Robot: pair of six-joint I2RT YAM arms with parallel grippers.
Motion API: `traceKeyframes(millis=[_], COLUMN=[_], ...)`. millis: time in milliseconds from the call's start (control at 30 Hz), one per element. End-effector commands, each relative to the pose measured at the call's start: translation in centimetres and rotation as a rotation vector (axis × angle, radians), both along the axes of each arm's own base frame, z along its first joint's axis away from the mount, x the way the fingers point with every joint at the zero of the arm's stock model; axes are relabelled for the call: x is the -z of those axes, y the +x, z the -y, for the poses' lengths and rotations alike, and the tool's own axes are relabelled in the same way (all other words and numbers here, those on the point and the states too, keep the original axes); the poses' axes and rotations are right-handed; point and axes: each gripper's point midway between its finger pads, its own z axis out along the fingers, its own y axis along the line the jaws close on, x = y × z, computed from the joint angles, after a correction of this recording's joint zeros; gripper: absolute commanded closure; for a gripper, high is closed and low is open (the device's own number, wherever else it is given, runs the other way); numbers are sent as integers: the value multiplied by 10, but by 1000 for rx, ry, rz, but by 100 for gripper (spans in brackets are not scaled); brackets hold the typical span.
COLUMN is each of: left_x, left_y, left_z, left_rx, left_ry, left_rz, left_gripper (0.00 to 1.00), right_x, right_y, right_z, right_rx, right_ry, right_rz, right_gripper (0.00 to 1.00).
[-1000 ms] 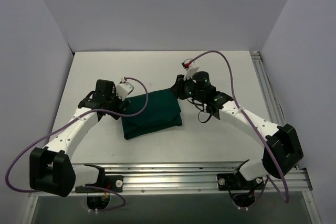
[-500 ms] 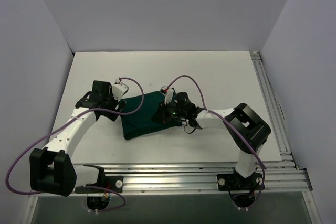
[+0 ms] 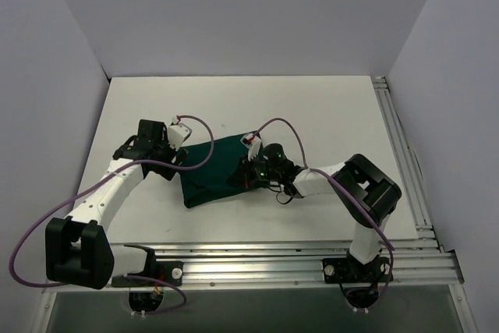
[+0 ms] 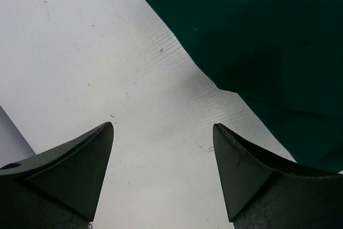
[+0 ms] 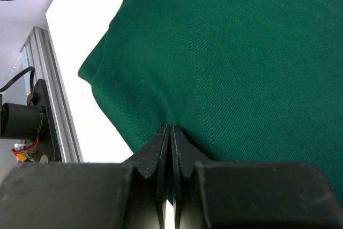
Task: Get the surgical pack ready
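The right claw (image 5: 170, 130) has its fingers pressed together, tips against the drape (image 5: 225, 52), which puckers there. The left claw (image 4: 163, 127) stands wide apart, holding nothing, over the table (image 4: 80, 52), with the drape's edge at its 2 o'clock. From above, the folded drape lies mid-table.

Left fingers (image 4: 64, 170) spread wide; right fingers (image 5: 153, 156) apparently pressed together.
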Motion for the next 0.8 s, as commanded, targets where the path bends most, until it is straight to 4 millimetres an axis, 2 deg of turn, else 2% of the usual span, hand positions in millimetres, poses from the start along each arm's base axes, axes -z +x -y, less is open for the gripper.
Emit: traceKeyframes(millis=[0, 33, 100, 133, 167, 200, 233, 333, 400, 467, 500, 600, 633, 767], left_x=[-10, -11, -12, -13, -13, -11, -10, -9, -10, -10, -10, -12, -14, -13], left_y=[6, 6, 6, 6, 6, 5, 5, 4, 5, 5, 5, 4, 4, 1], left_z=[3, 3, 3, 2, 1, 0, 1, 1, 1, 1, 1, 0, -1, -5], left_rx=[0, 1, 1, 1, -2, -5, -3, -3, -6, -8, -8, -13, -15, -24], left_ry=[-22, -24, -23, -20, -17, -16, -17, -22, -21, -21, -21, -19, -17, -1], left_rz=[24, 29, 33, 37, 41, 36, 36, 35, 40, 43, 43, 50, 55, 59], left_gripper=[16, 16, 16, 16, 16, 16, 16, 16, 16, 16, 16, 16, 16, 16], right_x=[-27, -47, -69, -91, -97, -93, -108, -94, -82, -71, -69, -54, -42, -23], right_y=[6, 7, 14, 19, 32, 36, 50, 75, 82, 91, 95, 100, 98, 100], right_z=[-8, -9, -8, -3, 5, 17, 30, 74, 92, 109, 111, 107, 102, 90], right_rx=[-25, -23, 8, 36, 111, 161, 227, 379, 429, 456, 453, 407, 373, 335], right_ry=[-13, 8, -2, 8, -25, -87, -93, -176, -205, -218, -215, -202, -199, -155], right_rz=[45, 75, 92, 126, 151, 123, 139, 78, 36, 2, 3, -25, -56, -93], right_gripper=[100, 100, 99, 98, 96, 85, 80, 61, 47, 41, 37, 34, 34, 34])
